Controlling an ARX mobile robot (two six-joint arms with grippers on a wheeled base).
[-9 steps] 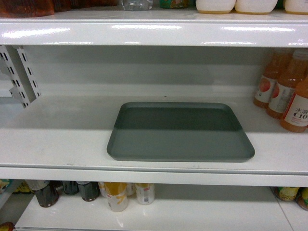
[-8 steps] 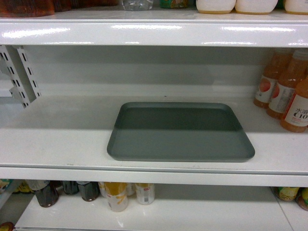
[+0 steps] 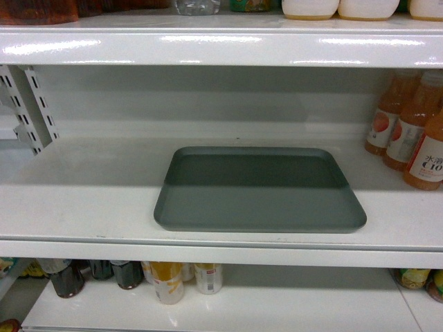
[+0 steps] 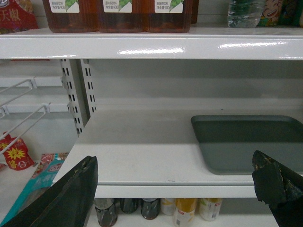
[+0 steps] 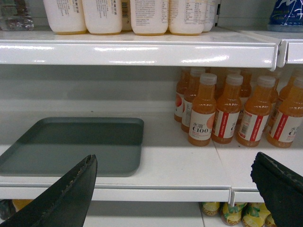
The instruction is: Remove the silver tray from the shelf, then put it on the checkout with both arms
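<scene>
The silver tray [image 3: 259,190] lies flat on the middle shelf [image 3: 83,207], its front rim close to the shelf's front edge. It shows at the right of the left wrist view [image 4: 251,142] and at the left of the right wrist view [image 5: 75,144]. My left gripper [image 4: 173,172] is open in front of the shelf edge, left of the tray, with nothing between its fingers. The right gripper [image 5: 173,170] is open too, in front of the edge by the tray's right corner, holding nothing. Neither gripper appears in the head view. The checkout is out of view.
Orange juice bottles [image 3: 414,131] stand on the same shelf right of the tray [image 5: 227,111]. An upper shelf board [image 3: 221,47] with bottles overhangs the tray. Slotted white uprights [image 3: 31,104] stand at the left. Bottles and cans [image 3: 169,280] stand at the left and right of the lower shelf.
</scene>
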